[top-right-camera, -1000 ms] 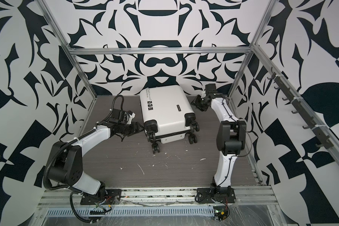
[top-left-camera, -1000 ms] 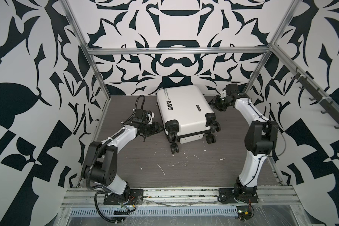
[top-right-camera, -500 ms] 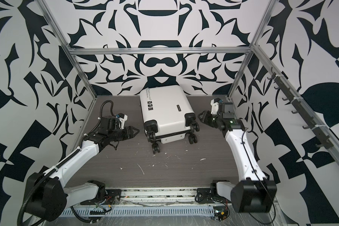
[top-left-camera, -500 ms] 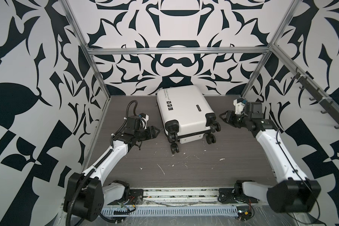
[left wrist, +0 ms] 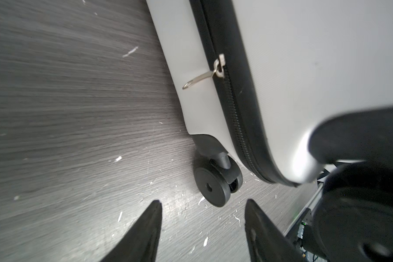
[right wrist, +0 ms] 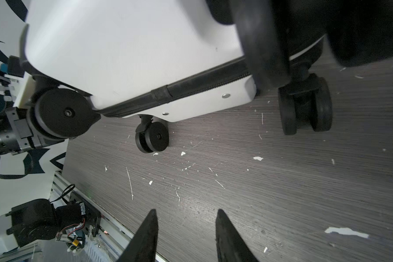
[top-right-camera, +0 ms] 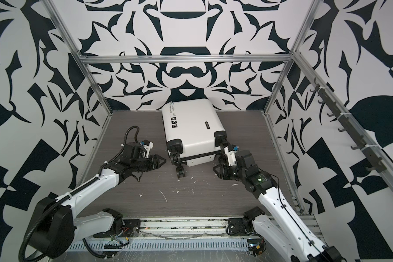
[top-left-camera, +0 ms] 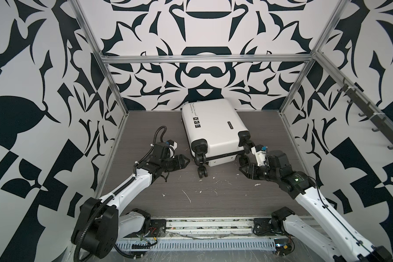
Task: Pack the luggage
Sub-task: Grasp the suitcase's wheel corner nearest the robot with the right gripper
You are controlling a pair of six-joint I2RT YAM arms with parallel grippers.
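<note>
Here the luggage [top-left-camera: 210,127] is laid flat and zipped shut at the back middle of the tabletop [top-left-camera: 213,195], wheels toward the front. Both arms are stretched low toward it: the left claw [top-left-camera: 187,161] is held near its left wheels, the right claw [top-left-camera: 242,168] near its right wheels, each parted and empty.

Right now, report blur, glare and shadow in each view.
In both top views: sharp, evenly lit, soft shadow under the luggage. Left wrist view: table sharp, glare patch by the fingertips. Right wrist view: table sharp, the wheel nearest the lens out of focus.
</note>
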